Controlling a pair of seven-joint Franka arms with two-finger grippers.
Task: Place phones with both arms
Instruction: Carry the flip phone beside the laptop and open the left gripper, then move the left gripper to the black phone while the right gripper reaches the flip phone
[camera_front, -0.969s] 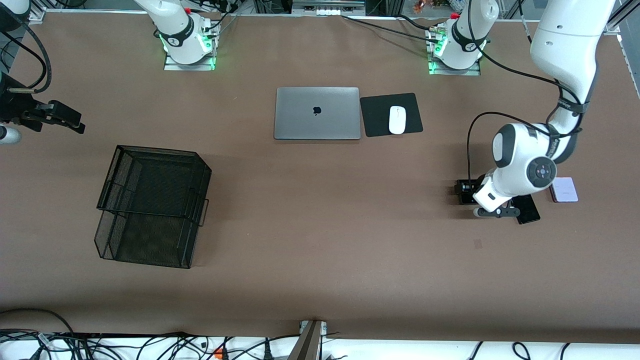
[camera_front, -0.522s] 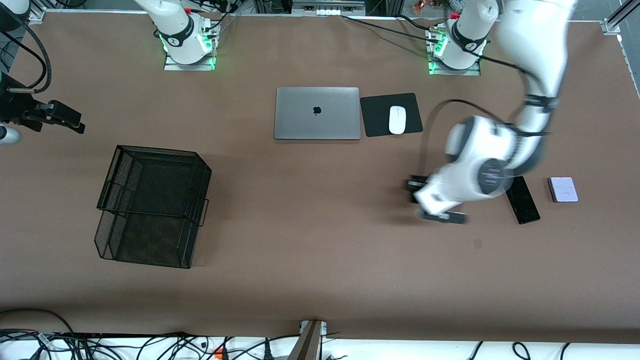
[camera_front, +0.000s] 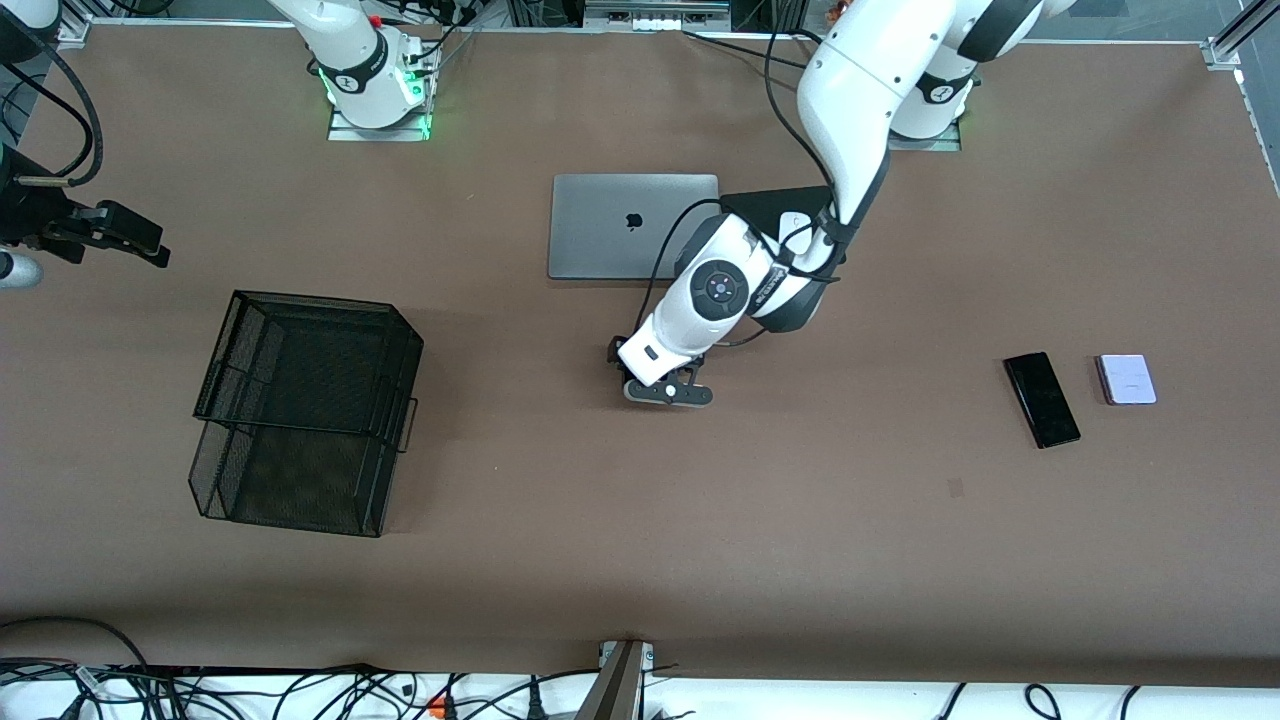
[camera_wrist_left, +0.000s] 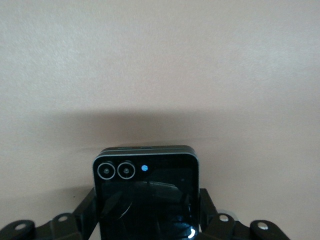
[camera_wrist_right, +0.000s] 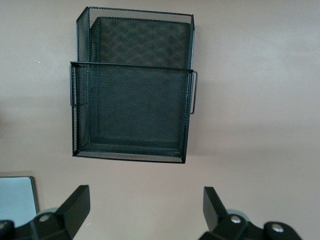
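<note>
My left gripper (camera_front: 625, 362) is shut on the small black flip phone (camera_wrist_left: 146, 195), gripping its two sides, with the phone's twin camera rings facing the wrist camera. It holds the phone over the bare middle of the brown table. The long black slab phone (camera_front: 1042, 399) and the pale lavender flip phone (camera_front: 1127, 379) lie side by side toward the left arm's end of the table. My right gripper (camera_front: 140, 240) is open and empty at the right arm's end, waiting; in the right wrist view (camera_wrist_right: 144, 195) its fingers stand wide apart above the table.
A black wire mesh tray stack (camera_front: 310, 300) stands toward the right arm's end and also shows in the right wrist view (camera_wrist_right: 132, 156). A closed silver laptop (camera_front: 620, 240) lies by the bases. Beside it, a black mouse pad (camera_front: 760, 205) and white mouse (camera_front: 795, 220) are partly covered by the left arm.
My left arm has swung from beside the slab phone to the table's middle, carrying the black flip phone. The slab phone is now uncovered. The right arm has not moved.
</note>
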